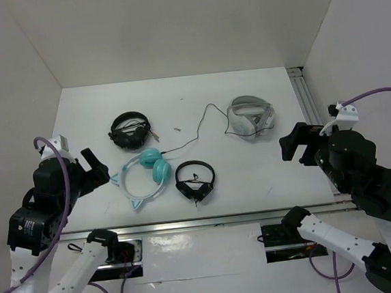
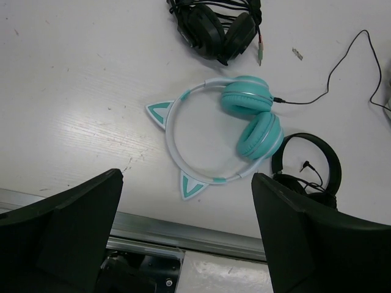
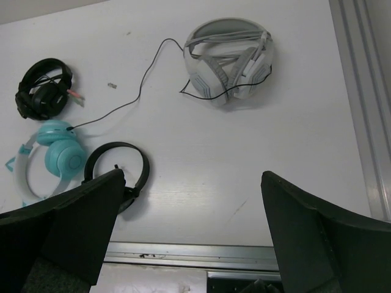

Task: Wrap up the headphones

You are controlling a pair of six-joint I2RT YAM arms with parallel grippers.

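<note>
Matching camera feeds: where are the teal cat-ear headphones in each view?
Top external: teal over-ear headphones with white cat-ear headband, lower centre-left.
Left wrist: headphones at centre.
Right wrist: headphones far left, lower part hidden.
Shared landmark: thin black-band headphones just to their right.

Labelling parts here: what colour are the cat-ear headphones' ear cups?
Teal; the headphones show clearest in the left wrist view.

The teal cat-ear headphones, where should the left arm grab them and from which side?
Grip the pale headband between the two cat ears, coming straight down with the open left gripper. The headphones lie flat, and there the band is a thin bare arc with table on both sides; the ear cups are wide and rounded, likely harder to pinch.
</note>
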